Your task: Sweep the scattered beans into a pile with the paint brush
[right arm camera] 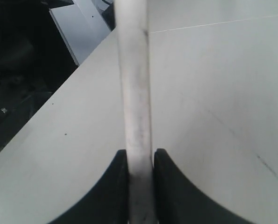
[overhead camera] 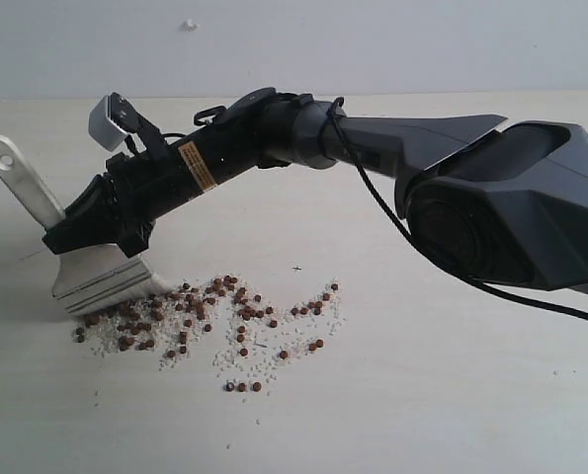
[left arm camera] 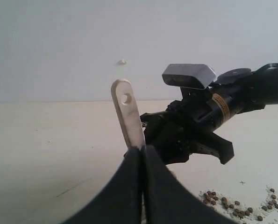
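Our right tool clamps the paint brush by its handle, jaws narrow around the pale wood just above the metal band. The brush leans with its handle end up and away from the tool and its bristles down at the counter. The beans lie scattered among white grains in a loose band that begins at the bristles just below the tool and trails away from it. Our left tool is pressed closed on nothing, apart from the right one.
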Controlling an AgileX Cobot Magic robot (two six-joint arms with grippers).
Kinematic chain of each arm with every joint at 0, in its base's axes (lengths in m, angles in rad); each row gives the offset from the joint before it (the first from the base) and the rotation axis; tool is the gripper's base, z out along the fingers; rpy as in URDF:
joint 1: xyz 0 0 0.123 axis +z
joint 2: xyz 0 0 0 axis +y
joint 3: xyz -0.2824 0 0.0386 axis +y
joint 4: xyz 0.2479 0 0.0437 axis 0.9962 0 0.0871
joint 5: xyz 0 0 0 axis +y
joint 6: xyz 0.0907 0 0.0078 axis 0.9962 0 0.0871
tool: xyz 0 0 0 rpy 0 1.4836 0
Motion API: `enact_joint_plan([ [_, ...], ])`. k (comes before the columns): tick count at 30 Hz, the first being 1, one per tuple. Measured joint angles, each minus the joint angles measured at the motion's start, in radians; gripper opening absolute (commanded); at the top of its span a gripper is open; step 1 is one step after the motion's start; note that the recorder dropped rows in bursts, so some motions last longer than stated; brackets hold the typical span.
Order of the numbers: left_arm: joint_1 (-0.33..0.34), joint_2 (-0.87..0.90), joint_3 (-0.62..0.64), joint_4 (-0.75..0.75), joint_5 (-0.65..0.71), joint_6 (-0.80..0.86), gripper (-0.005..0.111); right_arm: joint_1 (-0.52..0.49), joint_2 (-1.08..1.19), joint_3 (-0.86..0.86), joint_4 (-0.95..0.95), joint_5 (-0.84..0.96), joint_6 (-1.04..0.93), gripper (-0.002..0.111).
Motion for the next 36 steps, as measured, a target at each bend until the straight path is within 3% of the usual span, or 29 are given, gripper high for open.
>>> enact_joint_plan([
  [14, 0.000, 0.000, 0.000, 0.000, 0.000, 0.000, 0.000, -0.002, -0.203, 0.000, -0.024, 0.015, 0.049, 0.000],
  [27, 0.000, 0.000, 0.000, 0.000, 0.000, 0.000, 0.000, -0.008, -0.328, 0.000, -0.024, 0.539, 0.541, 0.000],
  [36, 0.000, 0.000, 0.000, 0.000, 0.000, 0.000, 0.000, -0.011, -0.336, 0.005, -0.022, 0.678, 0.624, 0.000],
])
